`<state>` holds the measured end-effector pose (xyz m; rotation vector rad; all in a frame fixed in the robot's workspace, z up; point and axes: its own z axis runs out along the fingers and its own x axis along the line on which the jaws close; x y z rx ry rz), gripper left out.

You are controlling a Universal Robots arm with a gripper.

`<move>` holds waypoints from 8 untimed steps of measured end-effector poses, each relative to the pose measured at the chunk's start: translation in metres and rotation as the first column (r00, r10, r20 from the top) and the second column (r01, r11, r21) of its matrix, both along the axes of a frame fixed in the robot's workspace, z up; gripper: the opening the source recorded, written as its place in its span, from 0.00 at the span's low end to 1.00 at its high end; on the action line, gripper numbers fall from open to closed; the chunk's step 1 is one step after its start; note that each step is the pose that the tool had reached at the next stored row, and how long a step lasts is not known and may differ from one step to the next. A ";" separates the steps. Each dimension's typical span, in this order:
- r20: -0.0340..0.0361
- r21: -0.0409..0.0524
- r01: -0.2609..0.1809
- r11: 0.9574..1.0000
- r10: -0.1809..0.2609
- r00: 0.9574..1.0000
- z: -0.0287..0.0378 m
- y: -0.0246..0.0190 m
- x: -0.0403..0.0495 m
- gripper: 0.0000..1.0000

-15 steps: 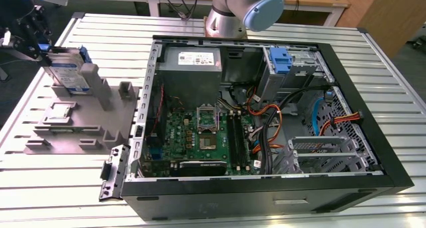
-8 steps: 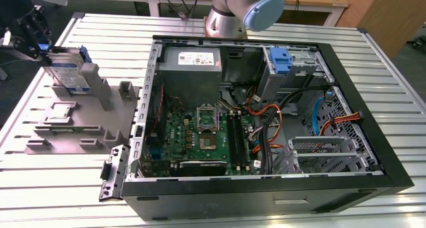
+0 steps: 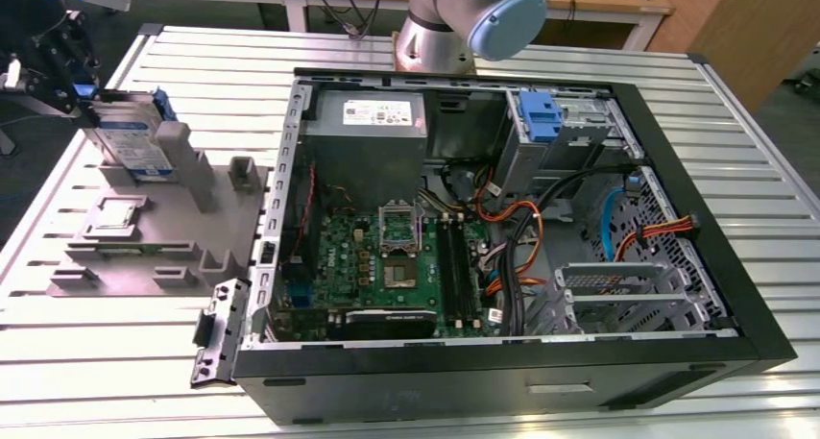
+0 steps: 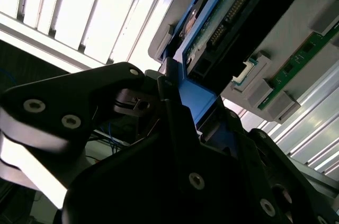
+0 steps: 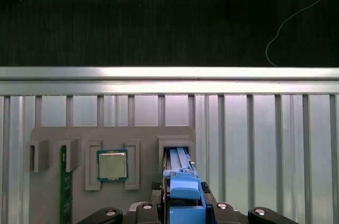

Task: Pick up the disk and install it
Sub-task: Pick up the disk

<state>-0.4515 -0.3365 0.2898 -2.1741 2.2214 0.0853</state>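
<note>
Holds the disk (image 3: 129,136) by the upper edge of its blue carrier (image 5: 185,195), at the far left of the exterior view, with the gripper (image 3: 80,91) directly above it. Looks clamped rather than merely close: in the first wrist view, fingers (image 5: 159,208) pressed against both sides of the carrier with no gap to be seen, and the same tight contact on the blue edge in the second wrist view. Stands on edge in a slot of the grey fixture (image 3: 141,256), long axis upright and flat faces vertical, so lies straight below the wrist and in line with the jaws. Cannot tell from these views whether lifted free of the slot or seated in it. Shares the fixture with a processor (image 5: 112,164) and a memory stick (image 5: 65,192) in neighbouring slots, both apart from the disk. Puts the open case (image 3: 717,295) to the exterior view's right of the disk, just beside the fixture.
</note>
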 end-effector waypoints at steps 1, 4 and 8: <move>0.000 0.000 0.000 1.000 0.000 1.000 0.0000 0.0000 0.0000 0.37; 0.000 0.000 0.001 1.000 -0.001 1.000 0.0000 0.0000 0.0000 0.37; 0.000 0.000 0.001 1.000 -0.001 1.000 0.0000 0.0000 0.0000 0.37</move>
